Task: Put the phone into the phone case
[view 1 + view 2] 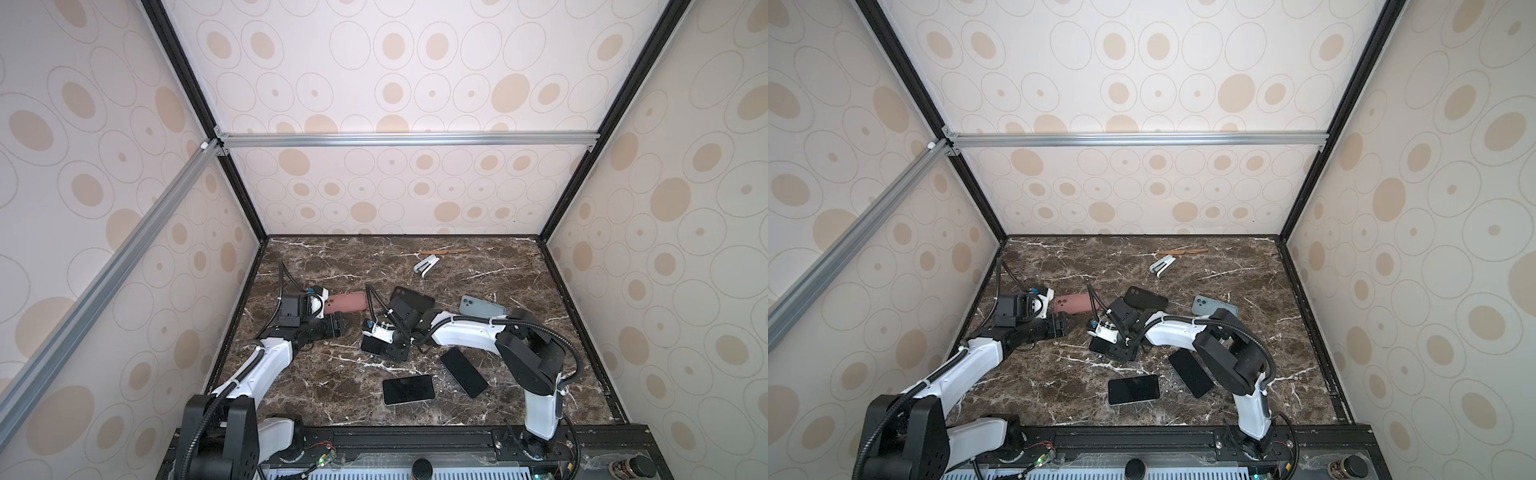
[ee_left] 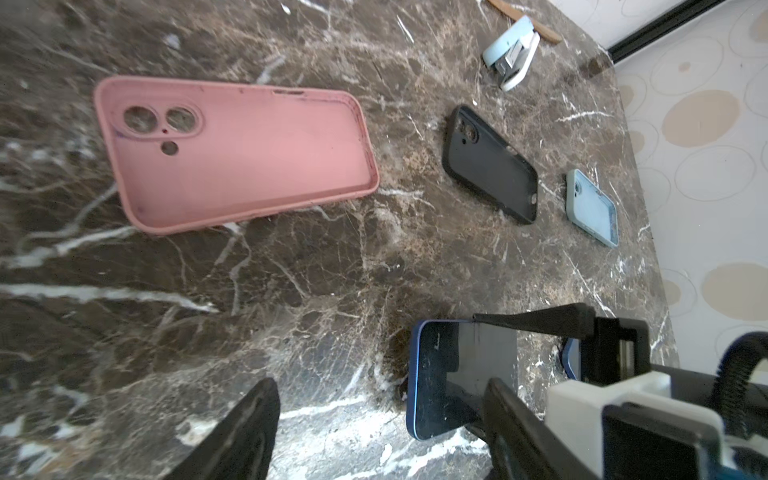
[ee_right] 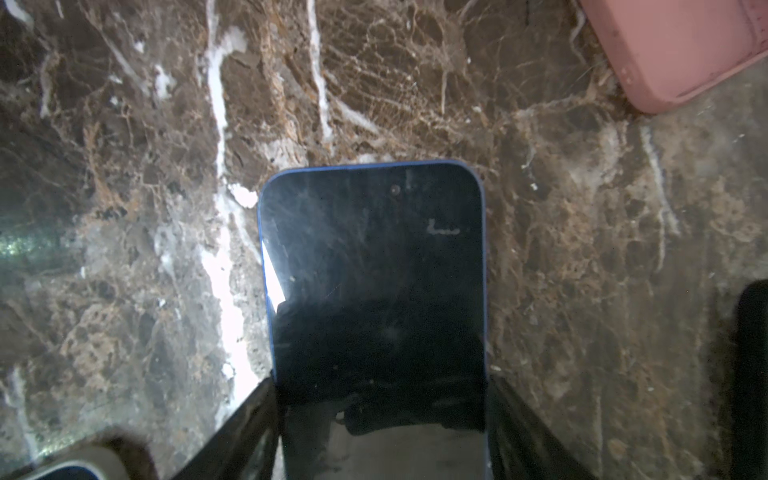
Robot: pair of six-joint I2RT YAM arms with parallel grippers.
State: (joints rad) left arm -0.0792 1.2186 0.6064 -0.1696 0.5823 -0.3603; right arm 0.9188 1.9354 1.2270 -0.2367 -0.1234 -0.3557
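Note:
A blue-edged phone (image 3: 374, 270) with a dark screen lies screen up between the fingers of my right gripper (image 3: 380, 432), which press on its two long edges. In both top views the phone (image 1: 368, 345) (image 1: 1098, 345) is mostly hidden under that wrist, low over the marble at mid table. The empty pink phone case (image 2: 237, 153) (image 1: 345, 303) lies open side up, behind and to the left of the phone. My left gripper (image 2: 380, 432) (image 1: 336, 326) stands open beside the phone's free end (image 2: 440, 374), with nothing between its fingers.
A black case (image 1: 415, 299) and a light blue case (image 1: 482, 307) lie behind the right arm. Two more dark-screened phones (image 1: 408, 389) (image 1: 463, 372) lie near the front. A pale stapler (image 1: 426, 266) and a wooden stick (image 1: 444, 251) sit near the back wall.

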